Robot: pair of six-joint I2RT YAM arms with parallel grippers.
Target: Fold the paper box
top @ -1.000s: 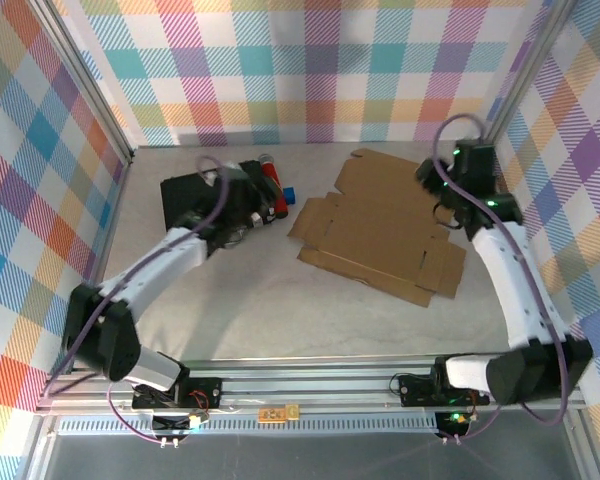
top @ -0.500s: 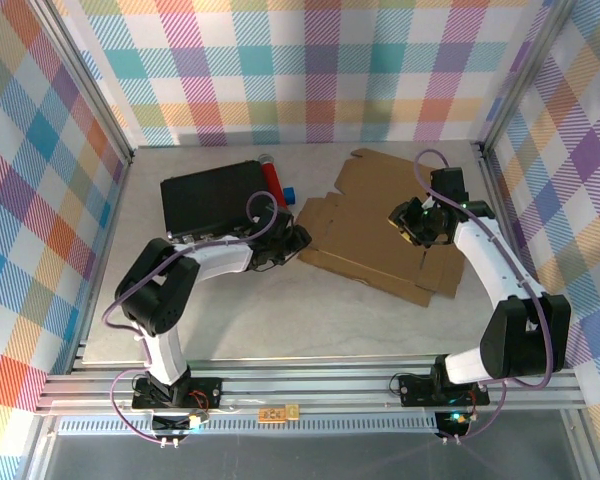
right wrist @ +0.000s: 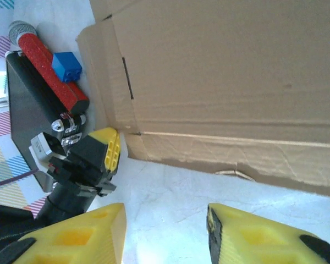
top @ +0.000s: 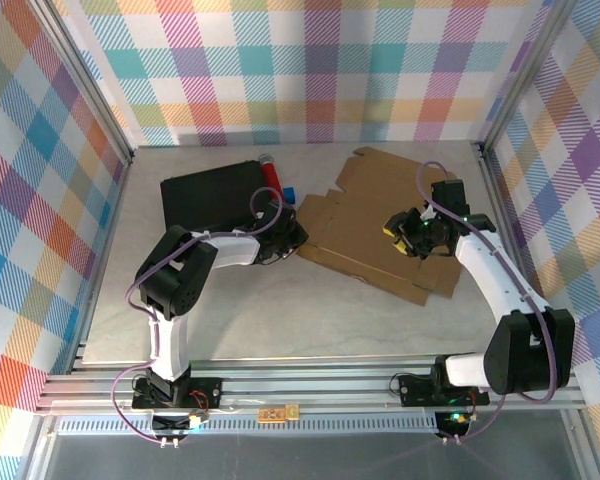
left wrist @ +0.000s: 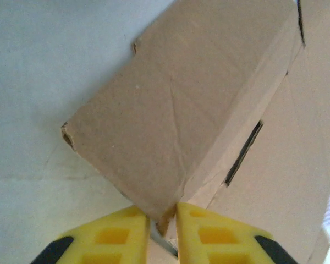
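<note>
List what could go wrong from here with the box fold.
1. The left gripper pinches only a flap corner of the box; the corner may slip out or crumple.
2. The right gripper is open and gripping nothing, so the box may slide when the flap is lifted.
3. The red cylinder and blue block lie beside that flap and could get knocked.

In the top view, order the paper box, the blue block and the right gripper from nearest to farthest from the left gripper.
1. paper box: its left edge is pinched by the left gripper.
2. blue block: just beyond, toward the back wall.
3. right gripper: across the box, on the right.
</note>
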